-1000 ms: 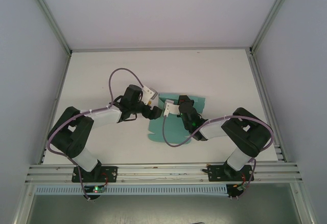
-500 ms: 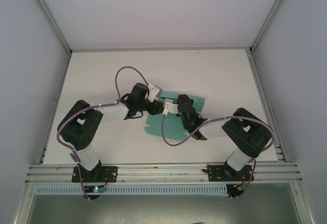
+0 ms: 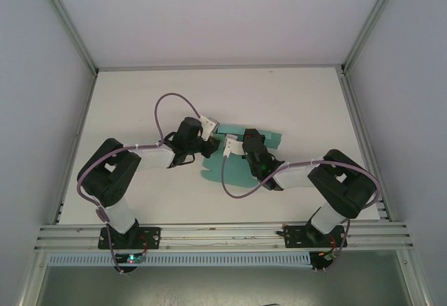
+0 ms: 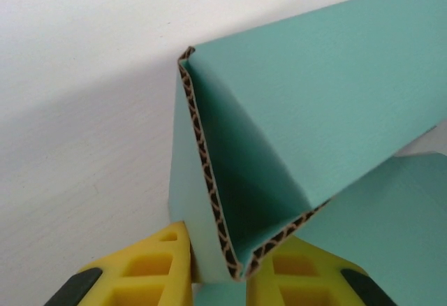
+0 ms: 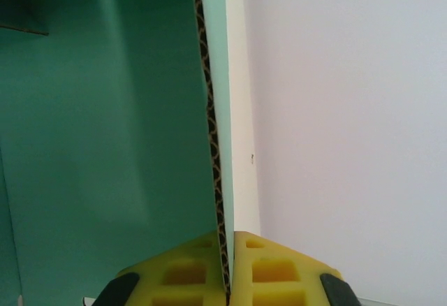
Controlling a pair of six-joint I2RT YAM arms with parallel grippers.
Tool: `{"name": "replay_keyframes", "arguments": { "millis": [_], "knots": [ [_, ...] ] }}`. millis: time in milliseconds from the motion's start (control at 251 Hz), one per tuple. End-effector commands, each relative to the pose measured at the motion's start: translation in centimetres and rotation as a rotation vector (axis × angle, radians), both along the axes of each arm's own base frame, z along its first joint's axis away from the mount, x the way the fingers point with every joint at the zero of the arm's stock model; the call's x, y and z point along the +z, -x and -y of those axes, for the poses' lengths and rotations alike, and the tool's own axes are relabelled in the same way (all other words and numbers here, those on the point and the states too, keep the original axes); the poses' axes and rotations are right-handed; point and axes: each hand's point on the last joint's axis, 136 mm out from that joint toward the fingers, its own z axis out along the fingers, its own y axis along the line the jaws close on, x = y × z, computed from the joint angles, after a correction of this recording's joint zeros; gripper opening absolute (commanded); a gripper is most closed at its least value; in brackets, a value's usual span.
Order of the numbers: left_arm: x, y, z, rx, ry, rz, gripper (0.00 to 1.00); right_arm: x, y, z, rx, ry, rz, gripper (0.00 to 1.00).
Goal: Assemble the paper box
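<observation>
The left pincer (image 4: 220,272) had been closed on a box (image 4: 314,89) flap, the right pincer (image 5: 227,272) clamped on a wall; folding was enabled.

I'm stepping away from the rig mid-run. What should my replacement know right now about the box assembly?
Left gripper: closed on a doubled-over flap of the teal-green corrugated card paper box.
Right gripper: shut on the edge of an upright wall of the same card.
Box: mid-way across the white table, between the two arms; its near part looks flat.
Done: one flap folded over, one wall raised.
Left: the remaining flaps need folding and tucking; there is no closed box shape yet.
</observation>
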Motion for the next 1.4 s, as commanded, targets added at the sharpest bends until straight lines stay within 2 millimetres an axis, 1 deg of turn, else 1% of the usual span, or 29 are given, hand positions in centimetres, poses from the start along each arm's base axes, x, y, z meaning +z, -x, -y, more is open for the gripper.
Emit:
{"name": "replay_keyframes", "arguments": {
  "millis": [0, 24, 72, 108, 295, 387, 451, 495, 527, 587, 619, 726, 782, 846, 910, 958, 1014, 1041, 1085, 1101, 1149, 1217, 1297, 1361, 1365, 1397],
  "knots": [
    [1.2, -2.3, -0.9, 0.074, 0.018, 0.079, 0.27, -3.5, 2.1, -1.2, 0.078, 0.033, -0.139, 0.00],
    [1.3, -1.9, -0.5, 0.044, 0.030, 0.071, 0.31, -3.5, 2.1, -1.1, 0.076, 0.033, -0.144, 0.00],
    [1.5, -1.1, 0.1, -0.008, 0.052, 0.067, 0.35, -3.5, 2.0, -1.0, 0.072, 0.030, -0.146, 0.00],
    [1.6, -0.7, 0.2, -0.026, 0.060, 0.069, 0.37, -3.3, 1.8, -1.0, 0.068, 0.025, -0.141, 0.00],
    [1.6, 1.1, -0.4, -0.072, 0.020, 0.048, 0.38, -1.5, 1.0, -0.8, 0.060, -0.005, -0.080, 0.00],
    [1.7, 1.3, -0.8, -0.064, 0.020, 0.065, 0.37, -0.4, 0.3, -0.7, 0.058, -0.017, -0.032, 0.00],
    [1.7, 1.2, -0.8, -0.064, 0.020, 0.071, 0.39, -0.1, 0.1, -1.0, 0.066, -0.012, -0.029, 0.00],
    [1.7, 1.2, -0.5, -0.079, 0.027, 0.063, 0.41, -0.1, 0.1, -1.2, 0.071, -0.011, -0.043, 0.00],
    [1.7, 1.4, 0.0, -0.108, 0.037, 0.051, 0.45, -0.4, 0.1, -1.4, 0.075, -0.010, -0.058, 0.00],
    [1.9, 1.7, 0.9, -0.153, 0.064, 0.028, 0.47, -0.1, -0.2, -1.8, 0.075, -0.036, -0.054, 0.00],
    [1.8, 1.8, 1.2, -0.173, 0.075, 0.017, 0.48, -0.3, -0.1, -1.8, 0.077, -0.040, -0.059, 0.00],
    [2.1, 1.6, 1.9, -0.193, 0.107, 0.016, 0.46, -0.3, -0.1, -2.1, 0.077, -0.059, -0.066, 0.00],
    [1.7, 1.1, 1.9, -0.173, 0.097, 0.017, 0.43, -0.5, 0.0, -2.1, 0.074, -0.053, -0.067, 0.00],
    [0.9, 0.2, 1.5, -0.125, 0.063, 0.007, 0.42, -0.6, 0.2, -2.2, 0.074, -0.054, -0.068, 0.00],
    [0.2, -0.7, 1.1, -0.084, 0.030, 0.003, 0.46, -0.7, 0.3, -2.4, 0.075, -0.075, -0.077, 0.00],
    [-0.2, -1.1, 1.1, -0.069, 0.025, -0.009, 0.54, -1.0, 0.5, -2.6, 0.076, -0.084, -0.100, 0.00],
    [-0.4, -1.1, 1.5, -0.070, 0.037, -0.019, 0.55, -1.3, 0.6, -2.7, 0.071, -0.089, -0.111, 0.00],
    [-0.3, -1.1, 1.7, -0.077, 0.051, -0.015, 0.55, -1.4, 0.6, -2.7, 0.069, -0.085, -0.110, 0.00],
    [-0.4, -0.7, 1.9, -0.097, 0.061, -0.011, 0.63, -1.4, 0.6, -2.7, 0.059, -0.086, -0.105, 0.00],
    [-0.3, -0.7, 2.0, -0.105, 0.065, -0.006, 0.64, -1.4, 0.6, -2.7, 0.056, -0.086, -0.104, 0.00],
    [-0.4, -0.6, 1.9, -0.103, 0.059, -0.002, 0.64, -1.5, 0.6, -2.6, 0.053, -0.086, -0.106, 0.00],
    [-0.7, -0.8, 1.6, -0.099, 0.030, 0.005, 0.57, -1.4, 0.7, -2.6, 0.054, -0.095, -0.106, 0.00],
    [-1.1, -1.4, 1.4, -0.077, 0.007, 0.005, 0.51, -1.4, 0.8, -2.8, 0.058, -0.116, -0.117, 0.00],
    [-1.0, -1.9, 1.4, -0.056, 0.011, 0.014, 0.47, -1.5, 1.0, -3.0, 0.063, -0.130, -0.134, 0.00],
    [-1.0, -1.9, 1.4, -0.054, 0.011, 0.016, 0.47, -1.5, 0.9, -2.7, 0.055, -0.131, -0.135, 0.00],
    [-0.9, -2.2, 1.4, -0.044, 0.016, 0.021, 0.46, -1.6, 1.1, -3.0, 0.061, -0.133, -0.140, 0.00]
  ]
}}
